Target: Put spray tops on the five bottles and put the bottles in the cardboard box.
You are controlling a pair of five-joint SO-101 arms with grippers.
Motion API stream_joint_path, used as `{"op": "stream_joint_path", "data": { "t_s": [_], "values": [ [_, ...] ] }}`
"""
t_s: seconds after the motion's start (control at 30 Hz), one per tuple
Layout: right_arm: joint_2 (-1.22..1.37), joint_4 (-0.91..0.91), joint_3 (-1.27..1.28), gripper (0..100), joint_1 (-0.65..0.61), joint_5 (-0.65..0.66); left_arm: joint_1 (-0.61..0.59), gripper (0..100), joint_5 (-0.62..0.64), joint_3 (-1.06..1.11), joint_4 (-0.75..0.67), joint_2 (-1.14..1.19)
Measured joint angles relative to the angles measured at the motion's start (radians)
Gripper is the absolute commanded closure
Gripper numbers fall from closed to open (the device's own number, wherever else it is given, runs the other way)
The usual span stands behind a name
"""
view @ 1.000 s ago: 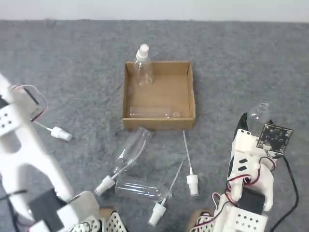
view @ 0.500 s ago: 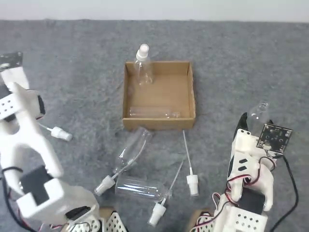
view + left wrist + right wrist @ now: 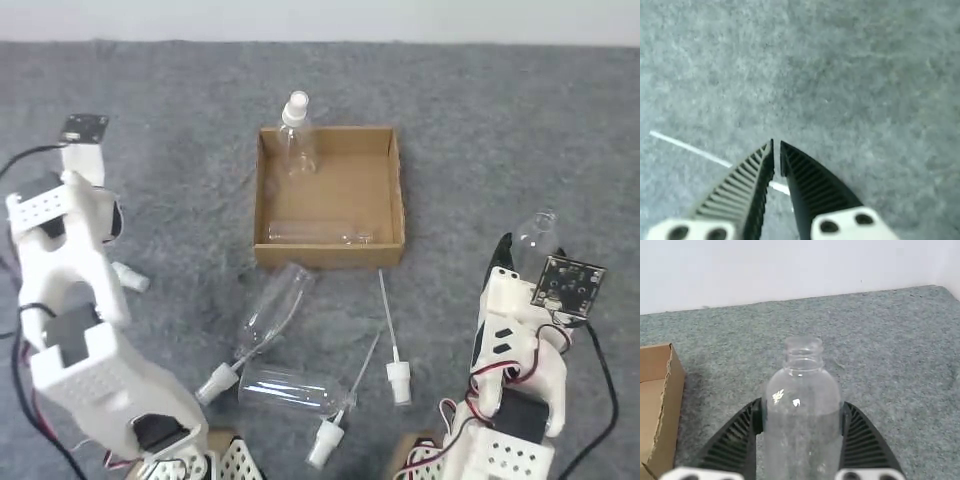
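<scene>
Right of box (image 3: 330, 256): right gripper (image 3: 802, 413) pinching open bottle (image 3: 801, 390), upright. Left of box: left gripper (image 3: 776, 145) pressed almost together above tube (image 3: 690, 147). Before box: two bottles (image 3: 272, 310), three tops (image 3: 398, 377), lying scattered.

In the cardboard box (image 3: 397, 190), apparently two bottles (image 3: 318, 234); before it, two more bottles (image 3: 272, 310).

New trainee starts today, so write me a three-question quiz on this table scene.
1. True or false: the right gripper holds a bottle with no spray top.
2. The standing bottle in the cardboard box has: A a spray top; B no top; C a cork.
3. How many bottles lie on the grey mat outside the box?
Key: 1 true; 2 A; 3 two.
</scene>
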Motion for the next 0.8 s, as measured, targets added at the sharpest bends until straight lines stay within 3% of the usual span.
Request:
{"op": "stream_joint_path", "data": {
  "t_s": [0.13,0.8],
  "values": [
    [0.0,0.0,0.0,94.0,0.0,0.003,-0.009,92,-0.064,0.0,-0.009,0.012],
    [0.0,0.0,0.0,94.0,0.0,0.003,-0.135,92,-0.212,-0.038,0.031,0.153]
  ]
}}
